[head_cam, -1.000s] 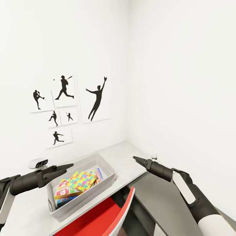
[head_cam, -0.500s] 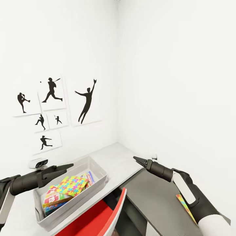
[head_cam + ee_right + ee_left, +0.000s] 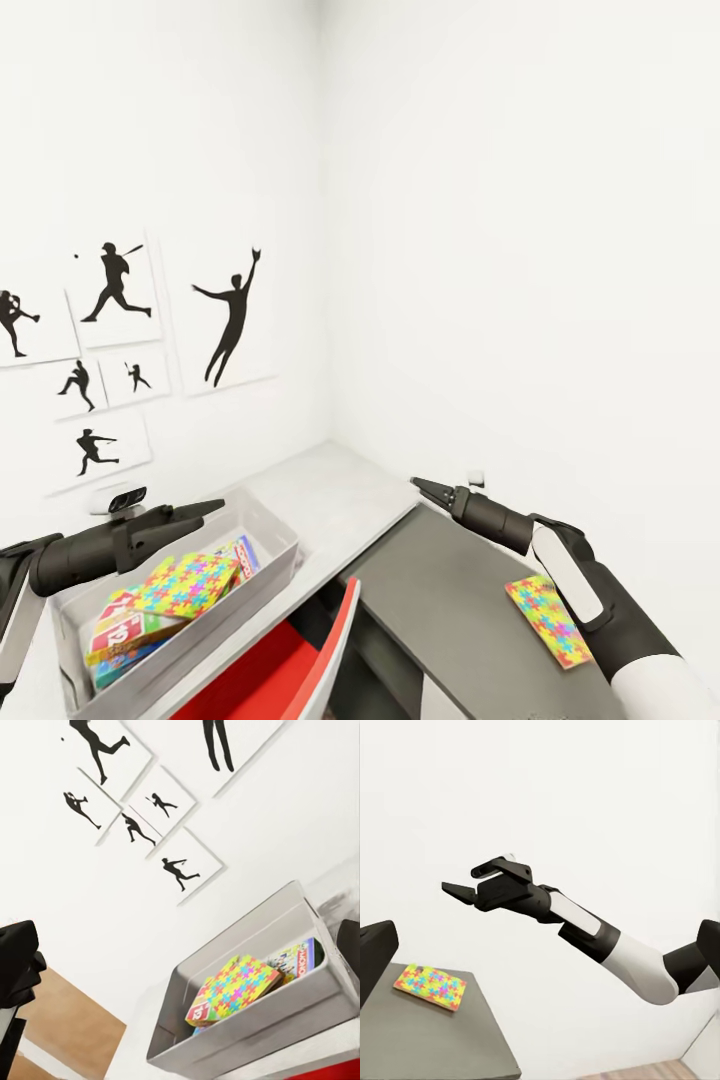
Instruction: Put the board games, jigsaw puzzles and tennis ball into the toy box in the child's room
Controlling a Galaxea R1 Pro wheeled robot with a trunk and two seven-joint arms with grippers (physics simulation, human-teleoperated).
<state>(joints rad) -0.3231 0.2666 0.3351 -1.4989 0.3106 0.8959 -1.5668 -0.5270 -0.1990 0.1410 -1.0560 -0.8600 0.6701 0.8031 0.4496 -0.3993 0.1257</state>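
Both tools open: left tool (image 3: 205, 507) above the toy box (image 3: 262, 588) rim, right tool (image 3: 420, 487) over open table (image 3: 450, 600).
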